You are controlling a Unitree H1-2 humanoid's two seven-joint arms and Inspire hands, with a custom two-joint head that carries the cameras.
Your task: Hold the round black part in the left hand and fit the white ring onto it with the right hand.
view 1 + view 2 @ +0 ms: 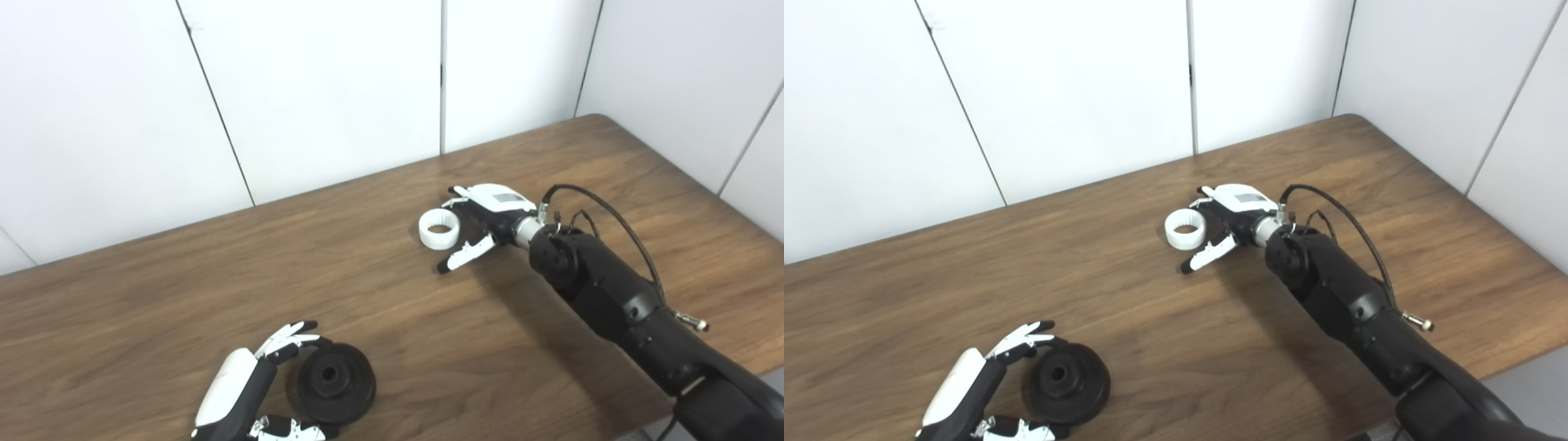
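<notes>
The round black part (pixel 336 383) lies flat on the wooden table (pixel 184 294) near the front left. My left hand (pixel 257 386) sits just left of it, with its fingers curled at the part's far edge and its thumb at the near edge; contact cannot be made out. The white ring (pixel 439 228) rests on the table farther back, right of centre. My right hand (pixel 484 217) is open just right of the ring, fingers reaching past its far side and thumb stretched out on its near side. The ring is not gripped.
White wall panels (pixel 337 92) stand right behind the table's far edge. The table's right edge (pixel 704 190) runs diagonally close to my right arm (pixel 612 294), and a loose black cable (pixel 612 214) loops above the wrist.
</notes>
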